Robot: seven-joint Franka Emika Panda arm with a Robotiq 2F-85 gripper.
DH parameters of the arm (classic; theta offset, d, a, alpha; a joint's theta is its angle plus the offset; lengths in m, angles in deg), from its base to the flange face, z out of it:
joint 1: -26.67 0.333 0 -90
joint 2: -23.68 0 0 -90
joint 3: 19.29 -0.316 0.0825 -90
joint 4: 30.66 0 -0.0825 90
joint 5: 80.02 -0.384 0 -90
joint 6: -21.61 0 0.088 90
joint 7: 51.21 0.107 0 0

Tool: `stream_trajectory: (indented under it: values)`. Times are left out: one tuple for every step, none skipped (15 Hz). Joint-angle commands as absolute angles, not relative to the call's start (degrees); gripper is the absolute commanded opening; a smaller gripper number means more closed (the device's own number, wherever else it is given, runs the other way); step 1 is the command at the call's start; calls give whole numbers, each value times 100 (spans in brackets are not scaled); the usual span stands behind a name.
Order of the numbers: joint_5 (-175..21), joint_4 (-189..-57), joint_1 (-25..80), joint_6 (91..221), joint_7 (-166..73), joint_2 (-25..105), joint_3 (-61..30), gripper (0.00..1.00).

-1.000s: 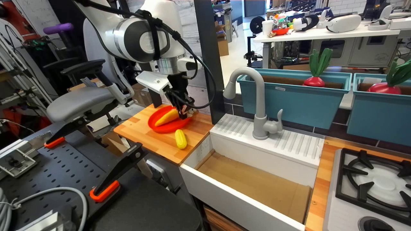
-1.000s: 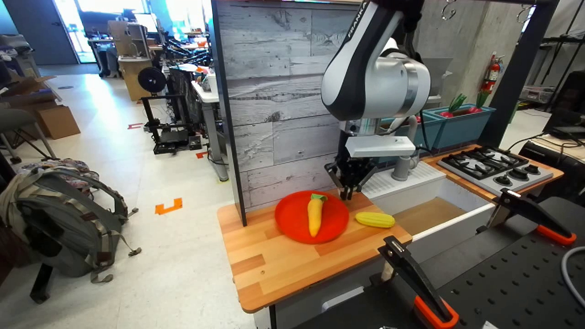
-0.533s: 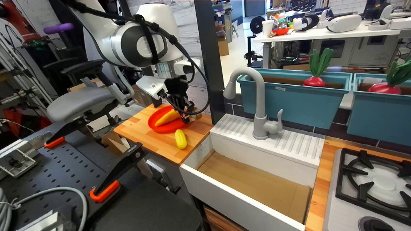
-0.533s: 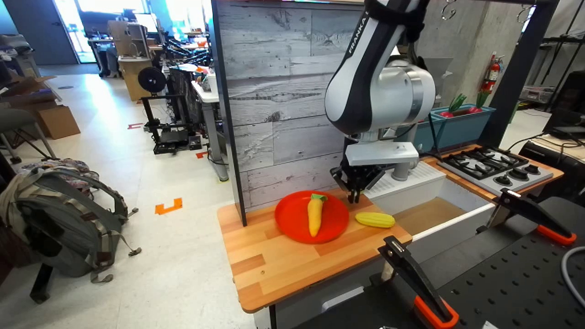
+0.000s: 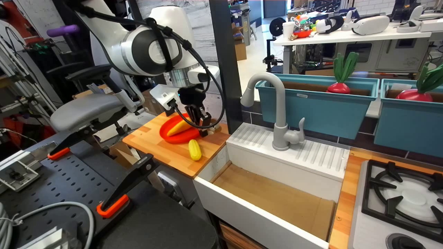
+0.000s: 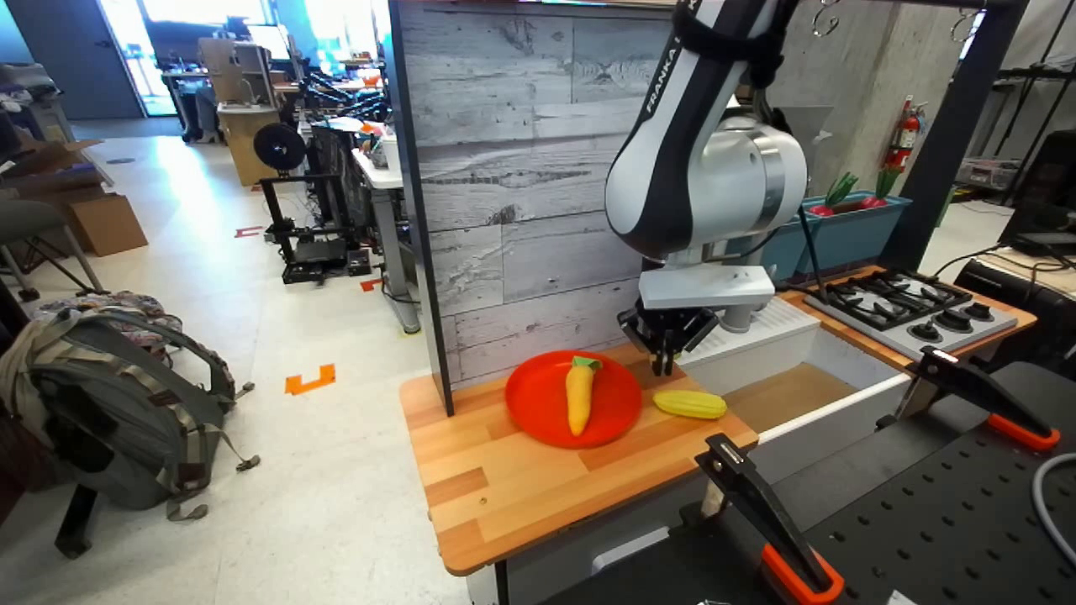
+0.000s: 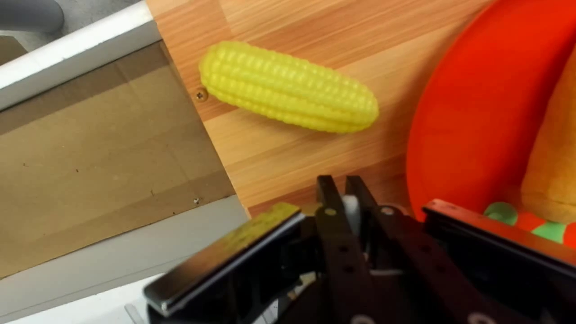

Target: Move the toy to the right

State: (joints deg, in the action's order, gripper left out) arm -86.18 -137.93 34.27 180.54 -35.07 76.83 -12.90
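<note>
My gripper (image 5: 203,132) points down over the back right of the wooden counter, between the red plate and the sink. It also shows in an exterior view (image 6: 662,367) and in the wrist view (image 7: 339,181). Its fingers are close together around a small pale toy (image 7: 351,210), mostly hidden by them. A tan and whitish part of this toy (image 5: 215,127) sticks out behind the fingers in an exterior view. I cannot tell whether the toy touches the counter. A yellow corn (image 7: 288,87) lies on the counter in front of the gripper, apart from it.
The red plate (image 6: 538,416) holds a yellow-orange carrot-shaped toy (image 6: 578,399) left of the gripper. The white sink (image 5: 256,216) starts at the counter's right edge, with a grey faucet (image 5: 280,114) behind it. A wood-look back wall (image 6: 521,210) stands close behind.
My gripper has moved to the right, toward the sink, and a little lower, with the pale toy moving along in it. The corn, plate and carrot-shaped toy have not moved.
</note>
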Motion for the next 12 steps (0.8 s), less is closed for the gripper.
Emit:
stream_trajectory:
  values:
    - [-8518,-13506,3546,17936,-3368,7933,-1189,3]
    - [-8515,-13468,3554,17927,-3362,7972,-1184,3]
    - [-8515,-13435,3552,17916,-3364,8008,-1188,3]
    - [-8522,-13417,3547,17911,-3367,8029,-1195,3]
    - [-8536,-13400,3526,17890,-3380,8038,-1216,35]
    - [-8533,-13383,3530,17887,-3379,8051,-1208,37]
    - [-8538,-13375,3513,17878,-3400,8053,-1225,43]
    - [-8541,-13369,3508,17876,-3402,8051,-1228,51]
    - [-8542,-13378,3508,17893,-3404,8033,-1227,58]
    - [-8540,-13407,3514,17924,-3405,7998,-1223,64]
    - [-8541,-13432,3513,17946,-3412,7965,-1227,73]
    - [-8534,-13503,3521,17990,-3423,7891,-1224,79]
